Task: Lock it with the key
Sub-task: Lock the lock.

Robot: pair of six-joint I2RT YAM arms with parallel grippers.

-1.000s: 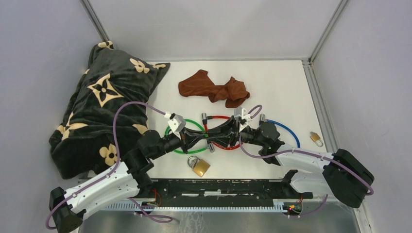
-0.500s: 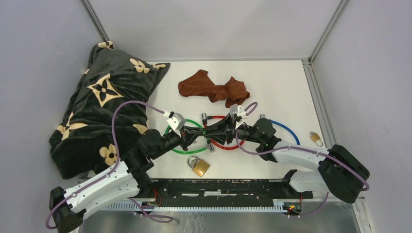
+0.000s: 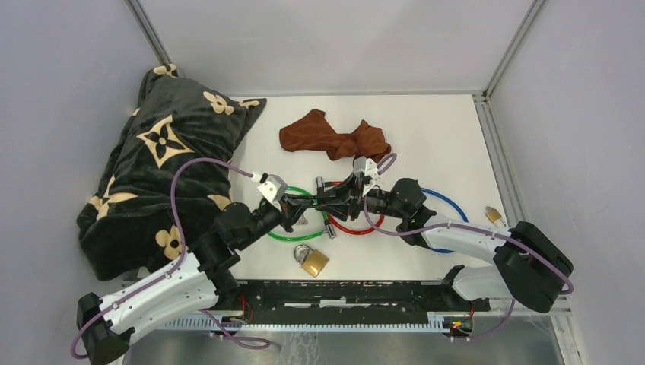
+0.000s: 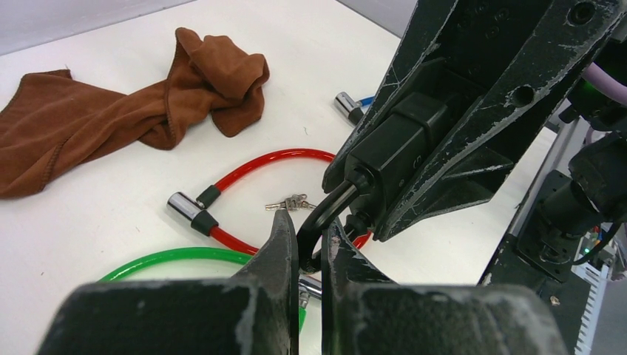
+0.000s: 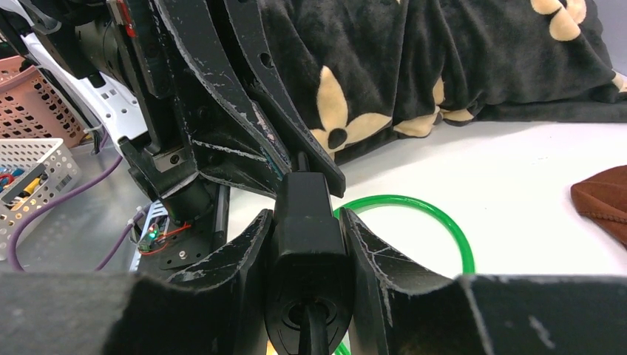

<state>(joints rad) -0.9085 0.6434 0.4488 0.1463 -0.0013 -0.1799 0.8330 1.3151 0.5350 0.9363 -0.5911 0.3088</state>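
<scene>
We see both arms meeting over the middle of the surface (image 3: pixel 456 137). The right end effector (image 5: pixel 306 222) pinches a black lock body (image 4: pixel 403 140), one finger pressed against each flank. A black shackle (image 4: pixel 325 211) curves out of the lock body's end and drops between the fingers of the left end effector (image 4: pixel 310 240), which are pressed nearly together on it. The bunch of keys (image 4: pixel 292 201) lies flat on the surface, inside the loop of the red cable lock (image 4: pixel 248 166). In the left wrist view it sits just past the left fingertips at twelve o'clock, and neither end effector touches it. From the joined end effectors in the top view, a brass padlock (image 3: pixel 312 260) lies at six o'clock and a brown cloth (image 3: pixel 335 139) at twelve. A green cable lock (image 3: pixel 281 234) rings the left end effector at eight, a blue cable lock (image 3: pixel 449 201) lies at three, and a flowered black blanket (image 3: pixel 163 167) is heaped at nine.
</scene>
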